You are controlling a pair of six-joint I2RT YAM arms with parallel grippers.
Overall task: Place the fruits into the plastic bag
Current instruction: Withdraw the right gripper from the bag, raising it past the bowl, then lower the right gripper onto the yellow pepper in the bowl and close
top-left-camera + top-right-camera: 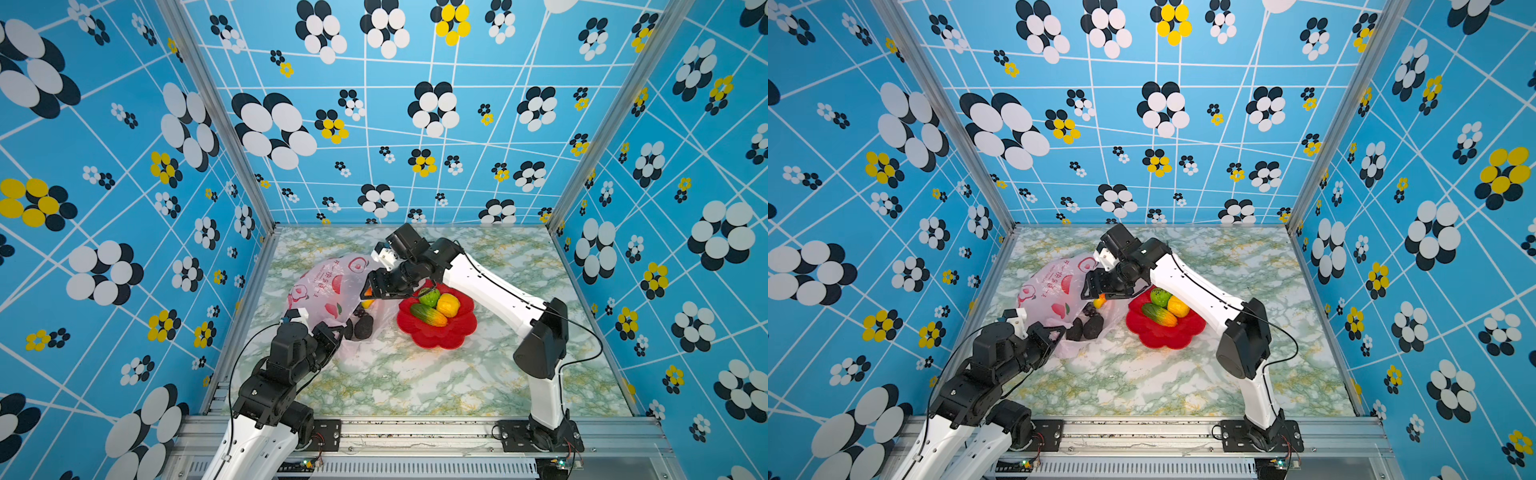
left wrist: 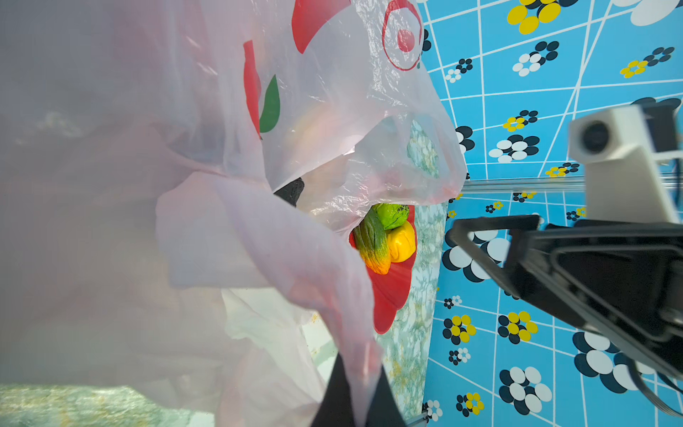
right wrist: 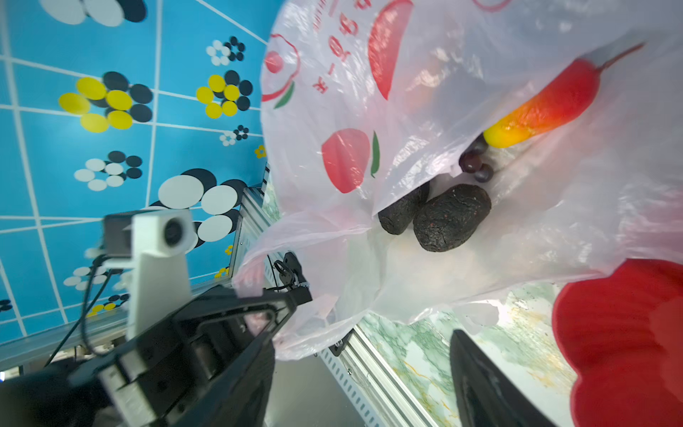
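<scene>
Because the plastic bag (image 1: 320, 291) is thin, limp film, you should expect it to sag wherever nothing holds it. Nearer to you than the red dish (image 1: 453, 341) and to its left, the left jaws are clamped on a fold of the bag's rim, which lifts the mouth toward the dish. The bag lies on the worktop (image 1: 415, 382) just left of the dish, with its loose edge reaching close to the dish's rim. Inside the mouth you can see two dark avocados (image 3: 451, 218), a few grapes (image 3: 475, 162) and a red-yellow mango (image 3: 543, 107). Three fruits are left on the dish: a green-to-orange oblong fruit (image 1: 428, 314) at the front, with a yellow fruit (image 1: 448, 304) and a green kiwi (image 1: 429, 296) behind it. They look light, hard and smooth, so they will probably slip. Take the oblong one across its narrow middle and the round ones across their widest part. Past the dish's far left edge, the right jaws stand apart and empty over the bag mouth, above the mango.
</scene>
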